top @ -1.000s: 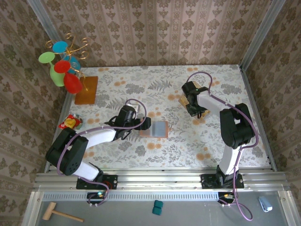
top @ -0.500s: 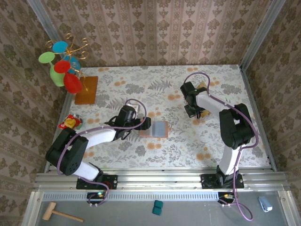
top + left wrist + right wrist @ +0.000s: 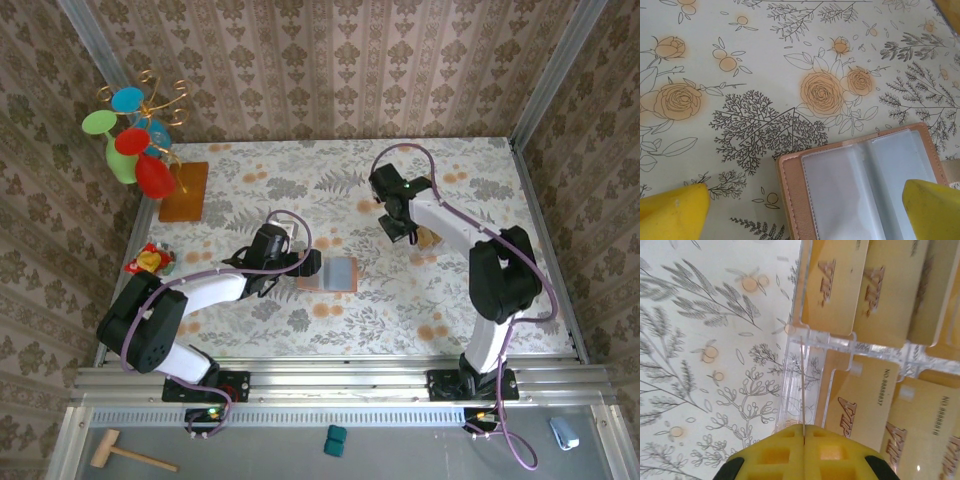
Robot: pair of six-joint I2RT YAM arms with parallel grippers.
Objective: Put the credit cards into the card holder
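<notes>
Credit cards (image 3: 867, 405) sit in clear tray (image 3: 805, 335) just right of right gripper (image 3: 803, 432), which we see clamped on one edge-on card (image 3: 802, 385). Card holder (image 3: 341, 273) lies open well left, under wide-open, empty left gripper (image 3: 804, 207).

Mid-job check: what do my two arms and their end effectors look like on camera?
The left arm and right arm each have white links, black joints and a looping purple cable. The left end effector and right end effector carry blunt yellow fingers; the right's show moulded square recesses.
</notes>
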